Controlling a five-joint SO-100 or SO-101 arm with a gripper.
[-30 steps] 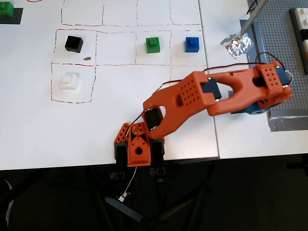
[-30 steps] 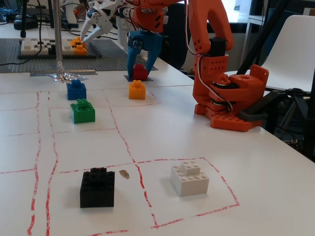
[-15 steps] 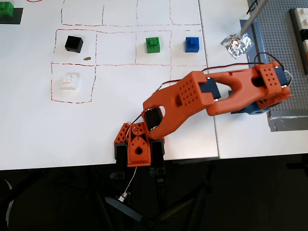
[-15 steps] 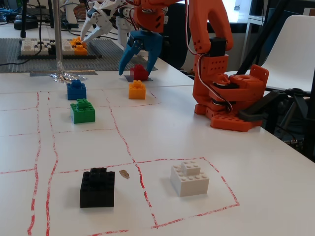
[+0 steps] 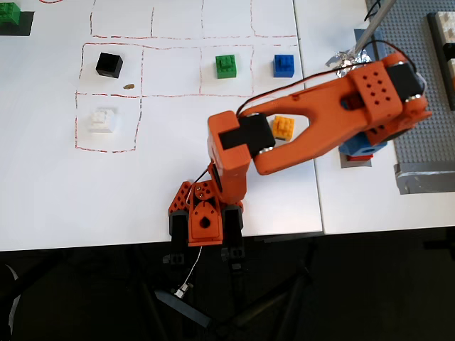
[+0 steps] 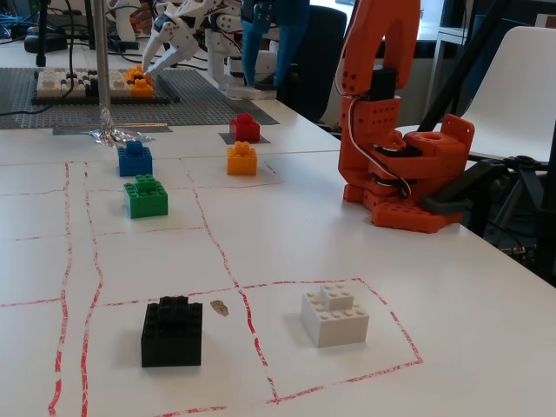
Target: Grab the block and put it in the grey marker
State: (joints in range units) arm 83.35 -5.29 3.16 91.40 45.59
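Already the block sits on the grey marker, orange brick near.

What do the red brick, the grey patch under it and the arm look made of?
Small red studded brick: moulded hard plastic, by its crisp studs and slight sheen. Flat grey square patch: probably matte tape. Orange arm: likely 3D-printed plastic, matte with screw holes.

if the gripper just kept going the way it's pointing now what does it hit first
Probably the red block sitting on the grey marker. In the overhead view the gripper points down over that patch and hides the block. How high it hangs above the block is unclear.
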